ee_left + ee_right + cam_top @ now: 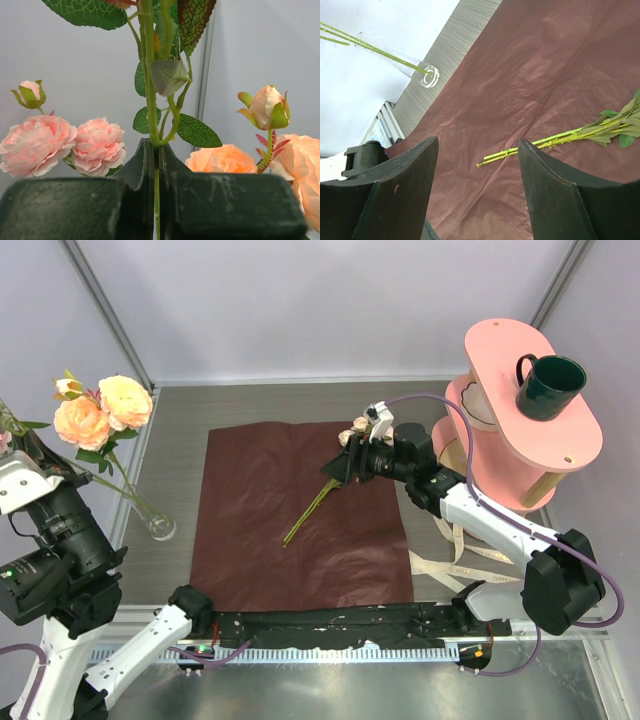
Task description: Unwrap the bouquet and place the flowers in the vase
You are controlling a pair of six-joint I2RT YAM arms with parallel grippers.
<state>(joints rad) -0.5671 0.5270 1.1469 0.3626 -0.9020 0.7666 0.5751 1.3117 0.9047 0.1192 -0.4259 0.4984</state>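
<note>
1. So, left gripper clamps a rose stem near the vase, table's left edge.
2. Meanwhile right gripper hangs spread over flowers on the paper.
3. Vase looks tilted, maybe; another stem could topple it.

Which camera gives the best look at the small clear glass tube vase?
Top external: the small clear glass tube vase shows whole, left of the dark red paper, with green flower stems in it. Right wrist shows it far off at the top left. Left wrist shows none of it.
</note>
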